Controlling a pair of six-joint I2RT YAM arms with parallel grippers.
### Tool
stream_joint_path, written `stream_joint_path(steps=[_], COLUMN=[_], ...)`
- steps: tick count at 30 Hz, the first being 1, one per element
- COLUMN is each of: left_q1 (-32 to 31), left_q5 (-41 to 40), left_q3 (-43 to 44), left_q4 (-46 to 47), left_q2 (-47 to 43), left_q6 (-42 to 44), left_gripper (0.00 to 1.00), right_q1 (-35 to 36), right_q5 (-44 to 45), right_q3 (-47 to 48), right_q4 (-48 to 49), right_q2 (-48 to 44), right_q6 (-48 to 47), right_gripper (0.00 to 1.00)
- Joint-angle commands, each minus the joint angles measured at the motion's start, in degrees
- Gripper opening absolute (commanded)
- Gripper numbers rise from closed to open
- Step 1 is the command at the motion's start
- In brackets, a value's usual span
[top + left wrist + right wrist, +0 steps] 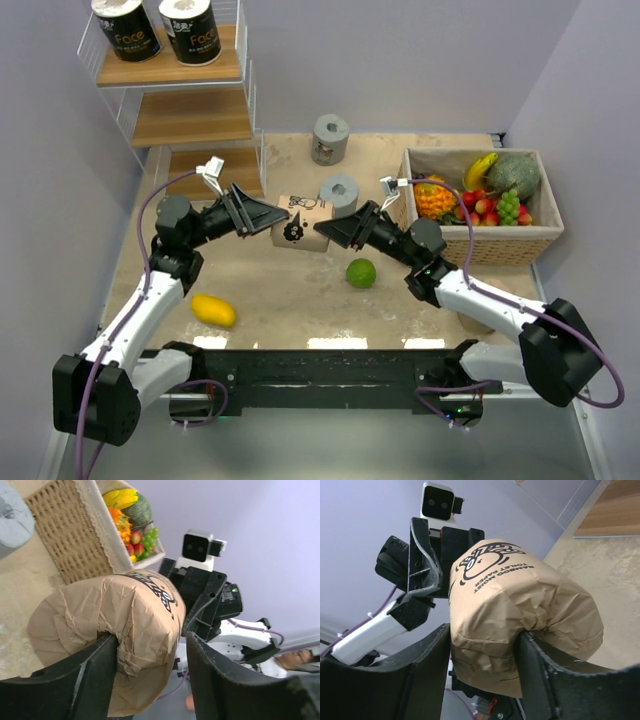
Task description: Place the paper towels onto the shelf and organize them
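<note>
Item: tan roll (297,232), 1 pc, held off table (300,300), mid-front, betw. both arms. R gripper (322,232): fingers (540,680) clamped on tan roll, both pressed into wrap. L gripper (272,222): fingers (225,680) apart, straddled same roll; one touched it, other showed a gap. Far L, shelf (190,115): 2 black rolls (125,28) upright on top board. 2 grey rolls (338,193) on table nr basket (480,245). Green fruit (361,272) and yellow fruit (214,310) on table, near side.
</note>
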Motion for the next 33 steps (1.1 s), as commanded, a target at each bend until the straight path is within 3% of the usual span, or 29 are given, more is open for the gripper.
stream_joint_path(steps=[1, 4, 6, 10, 13, 16, 22, 27, 30, 33], left_q1=[-0.6, -0.6, -0.6, -0.3, -0.2, -0.2, -0.2, -0.2, -0.2, -0.2], left_q5=[-3.1, -8.0, -15.7, -35.4, -44.9, -56.7, -64.0, -64.3, -60.9, -55.3], left_q3=[2.4, 5.9, 7.5, 12.9, 16.9, 17.0, 12.4, 10.5, 9.9, 9.9], left_q4=[-4.6, -13.0, -20.7, -36.8, -45.2, -48.0, -47.4, -47.9, -47.3, -46.5], left_q2=[0.0, 0.8, 0.5, -0.1, -0.1, -3.2, -12.0, -13.7, -13.5, -12.2], left_q6=[5.7, 11.9, 16.4, 23.8, 26.3, 29.2, 33.6, 35.7, 38.4, 41.6], left_gripper=[0.71, 0.76, 0.8, 0.87, 0.88, 0.88, 0.87, 0.87, 0.87, 0.86], right_q1=[0.5, 0.5, 0.5, 1.1, 2.6, 4.6, 11.2, 16.3, 17.8, 17.9], right_q5=[1.6, 3.9, 5.1, 9.4, 12.9, 16.8, 25.6, 31.8, 32.8, 31.8], right_q3=[4.6, 5.2, 6.9, 12.2, 17.3, 23.4, 35.2, 43.7, 47.7, 48.5], right_q4=[-6.3, -13.4, -20.2, -33.0, -42.1, -47.8, -58.0, -64.9, -67.4, -67.8], right_q2=[-2.7, -3.7, -3.6, -0.7, 3.1, 7.9, 21.2, 30.7, 33.5, 33.0], right_q6=[-5.5, -10.5, -14.3, -22.8, -26.8, -28.5, -30.6, -32.6, -33.0, -33.0], right_gripper=[0.48, 0.4, 0.37, 0.36, 0.36, 0.37, 0.38, 0.37, 0.41, 0.55])
